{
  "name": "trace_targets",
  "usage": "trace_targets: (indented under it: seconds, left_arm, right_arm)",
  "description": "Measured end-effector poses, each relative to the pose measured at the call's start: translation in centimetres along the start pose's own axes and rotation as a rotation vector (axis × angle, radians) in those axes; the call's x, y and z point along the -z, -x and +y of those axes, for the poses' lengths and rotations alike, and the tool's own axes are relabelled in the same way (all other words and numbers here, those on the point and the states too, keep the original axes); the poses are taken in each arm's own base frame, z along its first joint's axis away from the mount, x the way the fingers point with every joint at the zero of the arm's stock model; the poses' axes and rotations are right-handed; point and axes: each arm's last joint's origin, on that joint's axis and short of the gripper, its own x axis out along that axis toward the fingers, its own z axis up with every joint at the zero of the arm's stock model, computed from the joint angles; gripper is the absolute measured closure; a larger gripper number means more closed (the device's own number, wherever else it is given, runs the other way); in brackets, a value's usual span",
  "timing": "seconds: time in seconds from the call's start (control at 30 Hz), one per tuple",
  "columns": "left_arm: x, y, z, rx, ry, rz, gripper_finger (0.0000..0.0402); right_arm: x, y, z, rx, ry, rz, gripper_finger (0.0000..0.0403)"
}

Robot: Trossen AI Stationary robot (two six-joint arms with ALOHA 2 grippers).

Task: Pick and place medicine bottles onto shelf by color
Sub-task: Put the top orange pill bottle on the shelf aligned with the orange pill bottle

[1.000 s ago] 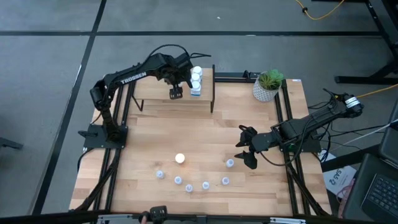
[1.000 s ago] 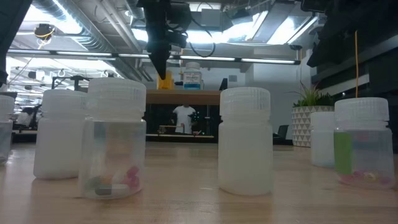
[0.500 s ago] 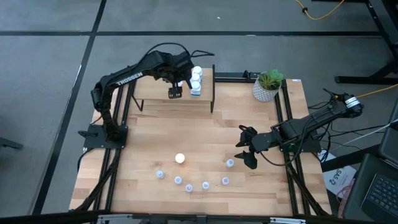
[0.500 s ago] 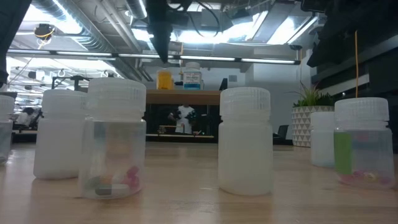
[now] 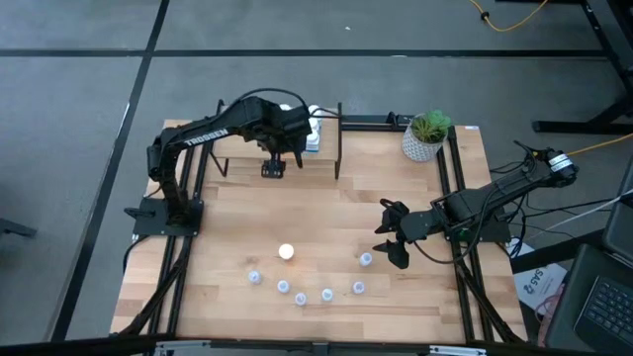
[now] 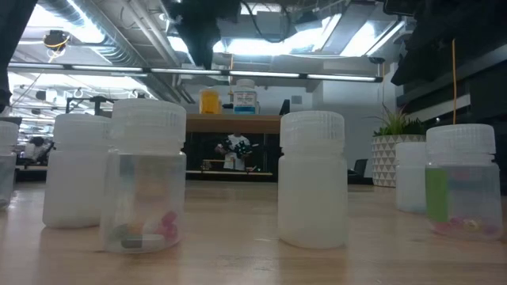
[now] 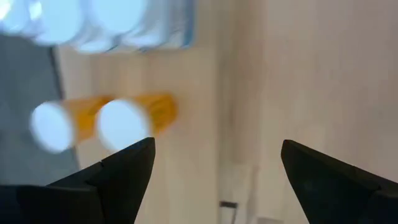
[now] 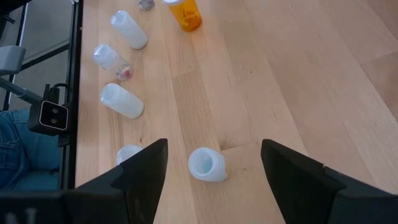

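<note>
Bottles split between raised shelf and tabletop; both grippers released.

Orange bottles with round white caps and white bottles stand on the small light-wood shelf with black metal legs at the table's far side; one orange bottle and pale translucent vials sit in an arc near the front edge of the large light-wood slatted tabletop. The left gripper, fingers spread and empty, hangs at the shelf's front edge. The right gripper, fingers parted and empty, waits beside the nearest vial. A white pot with green plant occupies the far right corner. Grey floor surrounds the table; ceiling lights show beyond.
</note>
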Motion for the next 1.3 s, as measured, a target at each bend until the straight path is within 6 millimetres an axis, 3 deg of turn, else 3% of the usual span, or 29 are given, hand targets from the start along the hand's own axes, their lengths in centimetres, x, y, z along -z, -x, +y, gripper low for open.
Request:
trace_targets:
  seconds: [0.37, 0.8, 1.3]
  left_arm:
    - [-0.1, -2.0, -1.0, 0.167, -0.013, 0.007, 0.0059]
    - [0.9, -5.1, 2.3, 0.165, 0.063, -0.011, 0.0059]
    - [1.5, -5.6, 4.4, 0.123, 0.074, -0.053, 0.0059]
  right_arm:
    - [0.0, 0.0, 0.0, 0.000, 0.000, 0.000, 0.0142]
    - [0.0, 0.0, 0.0, 0.000, 0.000, 0.000, 0.0142]
    - [0.0, 0.0, 0.0, 0.000, 0.000, 0.000, 0.0142]
